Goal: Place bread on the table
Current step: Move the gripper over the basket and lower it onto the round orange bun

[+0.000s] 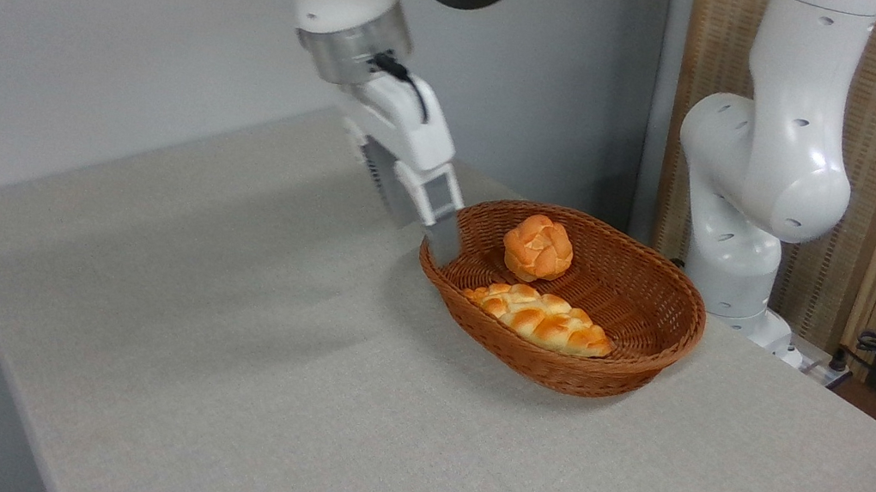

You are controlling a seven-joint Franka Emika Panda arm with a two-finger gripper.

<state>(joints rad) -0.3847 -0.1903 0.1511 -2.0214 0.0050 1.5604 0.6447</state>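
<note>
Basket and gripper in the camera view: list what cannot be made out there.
- Gripper: both fingers show, with an open gap between them; whether the fingers touch the wicker basket rim is unclear.
- Round knotted bun: its underside and back face away from the camera.
- Braided loaf: its lower edge sits behind the basket's near wall.
- Arm: the top frame edge cuts it off.

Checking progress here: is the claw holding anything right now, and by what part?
Nothing is held. The claw hangs at the basket rim, clear of the bread.
</note>
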